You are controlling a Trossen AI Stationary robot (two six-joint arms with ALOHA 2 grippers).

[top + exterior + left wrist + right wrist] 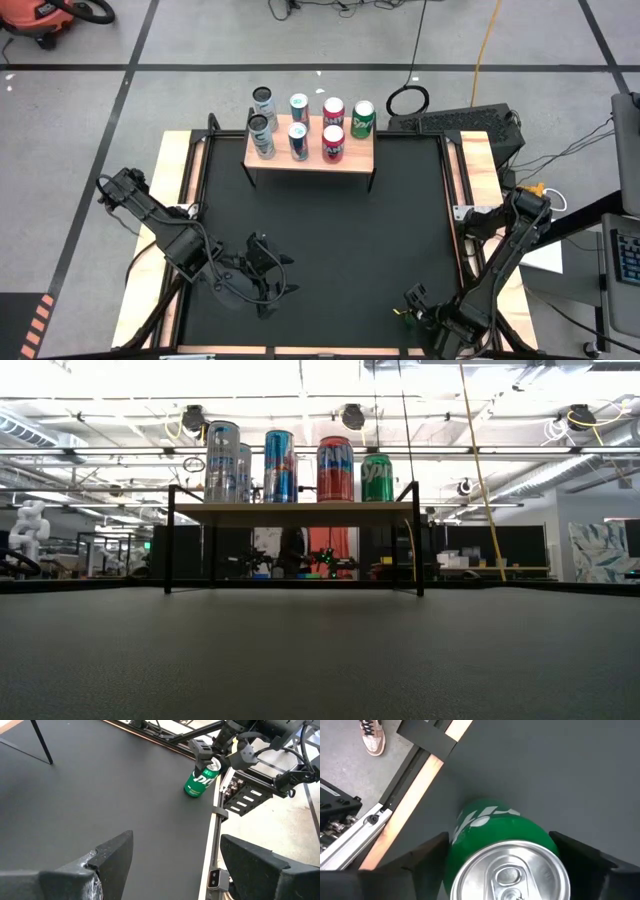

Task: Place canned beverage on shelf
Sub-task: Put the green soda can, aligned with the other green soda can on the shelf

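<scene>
A green can (201, 781) stands upright on the black mat near the table's near right corner. My right gripper (502, 865) reaches down over it with a finger on each side, and it mostly hides the can in the high view (399, 312). The shelf (350, 160), a light-wood board on thin black legs, stands at the far middle and carries several cans (336, 468) in two rows. My left gripper (262, 275) hangs open above the mat at the near left, holding nothing. My right gripper pinches the green can's upper side wall (457, 827), just under the rim, between its two fingers. The fingers (199, 751) come from above, pointing steeply down. The can is upright with its base on the mat.
The table's wooden side rail (415, 790) and metal frame run close beside the green can. A person's shoe (372, 737) shows on the floor beyond it. Bare black mat (330, 240) lies between the grippers and the shelf.
</scene>
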